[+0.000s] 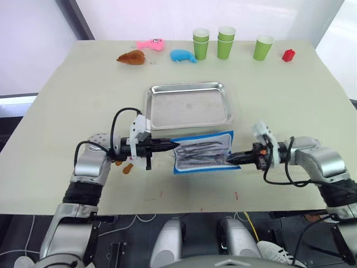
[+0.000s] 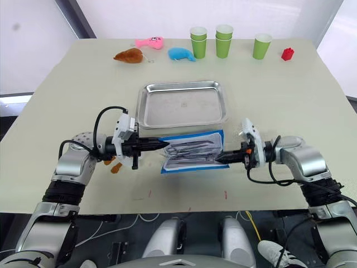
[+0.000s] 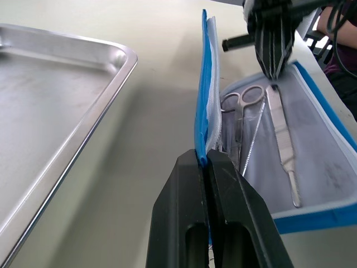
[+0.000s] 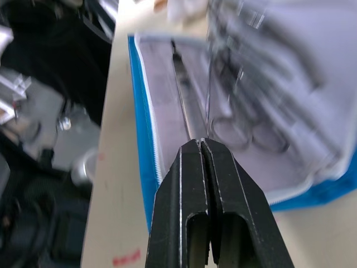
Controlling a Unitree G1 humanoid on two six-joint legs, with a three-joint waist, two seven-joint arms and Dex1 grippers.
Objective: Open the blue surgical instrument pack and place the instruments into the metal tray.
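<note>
Pack [image 1: 202, 152] open, long axis running claw to claw | left claw [image 3: 207, 158] clamped on raised flap | right claw [image 4: 201, 143] shut by scalpel handle | tools [image 2: 192, 148] lying lengthwise | tray [image 1: 189, 104] just beyond.

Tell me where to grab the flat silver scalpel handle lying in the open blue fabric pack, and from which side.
Grip the flat silver scalpel handle mid-shaft, from above, judging by pose: it lies flat on the pale lining of the open blue fabric pack, apart from the ring-handled silver scissors beside it. The right gripper already sits at one end; closing across the narrow width looks safest.
</note>
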